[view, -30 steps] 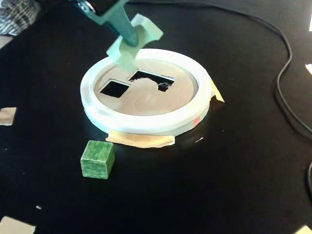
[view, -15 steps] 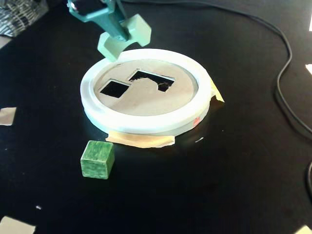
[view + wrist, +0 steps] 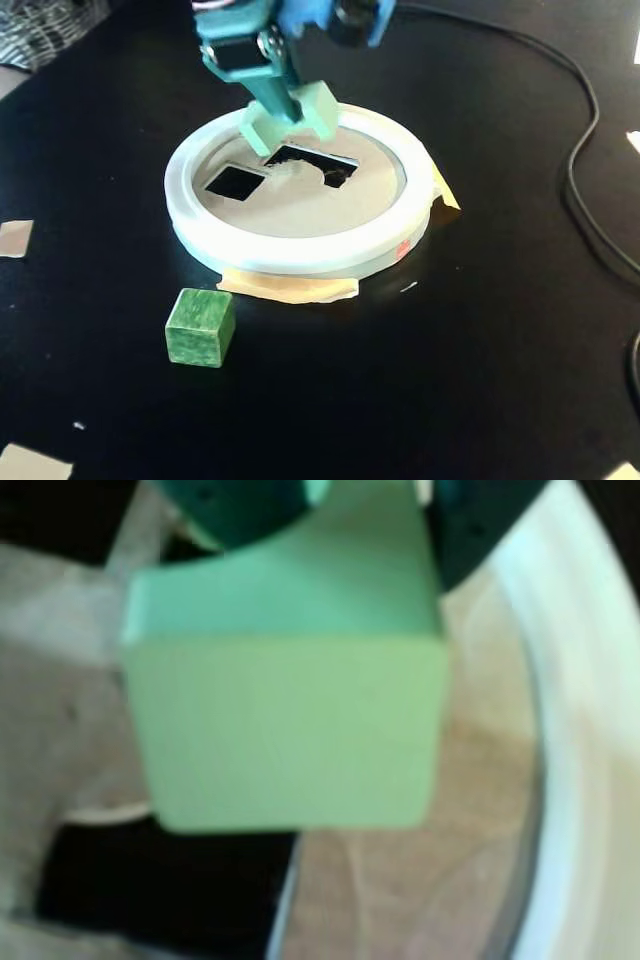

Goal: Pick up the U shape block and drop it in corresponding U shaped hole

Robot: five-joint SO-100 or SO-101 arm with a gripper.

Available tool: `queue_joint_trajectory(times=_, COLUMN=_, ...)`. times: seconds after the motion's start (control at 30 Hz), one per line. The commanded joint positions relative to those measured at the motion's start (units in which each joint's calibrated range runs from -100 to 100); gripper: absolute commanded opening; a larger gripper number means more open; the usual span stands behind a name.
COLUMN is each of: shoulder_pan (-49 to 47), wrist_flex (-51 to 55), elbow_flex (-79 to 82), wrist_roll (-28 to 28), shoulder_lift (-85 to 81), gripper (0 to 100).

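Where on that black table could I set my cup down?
Free: the table right of the cube, up to the cable. Crowded: the ring, where the gripper holds the block over the holes.

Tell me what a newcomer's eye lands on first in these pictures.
The pale U shape block held in the teal gripper, hovering over the far side of the white-rimmed disc near the U shaped hole; it fills the wrist view. Next, the dark green cube alone on the black table in front.
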Motion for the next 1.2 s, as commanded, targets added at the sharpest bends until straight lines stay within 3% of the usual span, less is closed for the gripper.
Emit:
queue_joint_trajectory(times=0.0, shoulder_pan=3.08, wrist_flex=-0.62, elbow_flex=-6.90, wrist_roll=-0.73, shoulder_lift=1.19, gripper=1)
queue_joint_trajectory(times=0.43, shoulder_pan=6.45, wrist_flex=-0.62, elbow_flex=-6.90, wrist_roll=0.49, shoulder_lift=4.69, gripper=5)
queue_joint_trajectory(times=0.5, shoulder_pan=6.33, wrist_flex=-0.62, elbow_flex=-6.90, wrist_roll=0.88, shoulder_lift=4.60, gripper=14)
queue_joint_trajectory(times=0.53, shoulder_pan=6.20, wrist_flex=-0.62, elbow_flex=-6.90, wrist_roll=1.86, shoulder_lift=4.06, gripper=24)
queue_joint_trajectory(times=0.63, shoulder_pan=5.95, wrist_flex=-0.62, elbow_flex=-7.26, wrist_roll=4.20, shoulder_lift=3.43, gripper=44)
queue_joint_trajectory(times=0.73, shoulder_pan=5.33, wrist_flex=-0.52, elbow_flex=-7.81, wrist_roll=5.23, shoulder_lift=3.07, gripper=55)
queue_joint_trajectory(times=1.03, shoulder_pan=4.33, wrist_flex=8.41, elbow_flex=-8.08, wrist_roll=5.23, shoulder_lift=-7.23, gripper=56)
queue_joint_trajectory(times=1.17, shoulder_pan=2.71, wrist_flex=7.61, elbow_flex=-8.17, wrist_roll=5.23, shoulder_lift=-12.78, gripper=56)
